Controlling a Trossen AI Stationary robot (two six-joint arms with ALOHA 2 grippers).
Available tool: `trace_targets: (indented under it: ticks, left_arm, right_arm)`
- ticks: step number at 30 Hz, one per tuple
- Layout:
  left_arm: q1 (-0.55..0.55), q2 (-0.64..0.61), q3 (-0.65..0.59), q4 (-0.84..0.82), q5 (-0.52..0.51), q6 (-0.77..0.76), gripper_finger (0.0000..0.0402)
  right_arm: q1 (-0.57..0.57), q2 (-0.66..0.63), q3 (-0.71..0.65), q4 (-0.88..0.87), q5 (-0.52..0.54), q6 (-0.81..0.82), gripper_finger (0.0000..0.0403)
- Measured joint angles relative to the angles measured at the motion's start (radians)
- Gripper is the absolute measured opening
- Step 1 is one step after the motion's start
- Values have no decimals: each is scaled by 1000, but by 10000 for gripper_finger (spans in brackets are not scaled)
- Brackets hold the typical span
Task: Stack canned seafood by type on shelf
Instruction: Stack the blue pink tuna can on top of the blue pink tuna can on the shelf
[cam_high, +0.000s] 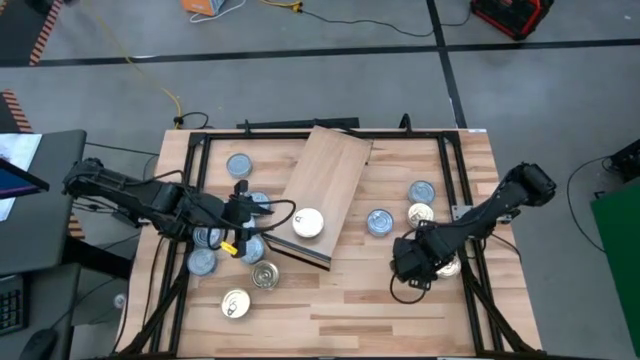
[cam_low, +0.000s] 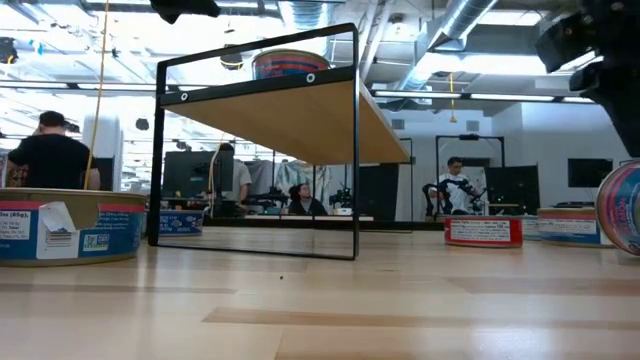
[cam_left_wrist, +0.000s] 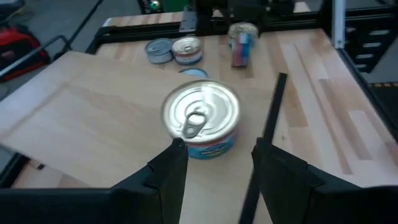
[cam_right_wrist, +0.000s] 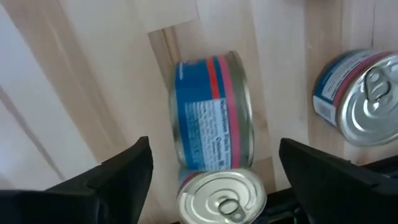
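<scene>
From above, the shelf (cam_high: 325, 190) lies skewed across the worktop (cam_high: 340, 310), one can (cam_high: 308, 223) on it near its front edge. More cans (cam_high: 238, 165) cluster on the left beside the left gripper (cam_high: 243, 205), and a few (cam_high: 421, 191) sit on the right near the right gripper (cam_high: 420, 262).

At table height, the shelf (cam_low: 300, 120) stands raised on a thin dark frame, a can (cam_low: 290, 63) on top — there is open room under it, but the frame legs are easy to clip.

The left wrist shows its jaws spread just short of the pull-tab can (cam_left_wrist: 202, 118) on the board, gripping nothing.

The right wrist shows its jaws wide and released, with a can on its edge (cam_right_wrist: 211, 112) between them and an upright one (cam_right_wrist: 222, 196) just beside it.

These tins look stiff, smooth and fairly light; I'd take one across its round wall. The one on edge may roll.
</scene>
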Motion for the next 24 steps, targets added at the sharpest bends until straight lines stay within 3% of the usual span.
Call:
trace_targets:
  ticks: [12,24]
  left_arm:
    - [0,0,0,-4,-37,30,233]
    - [0,-1,0,-55,-5,30,237]
  right_arm:
    - [-29,57,-6,24,0,-123,351]
    - [-86,73,-7,38,-31,-200,317]
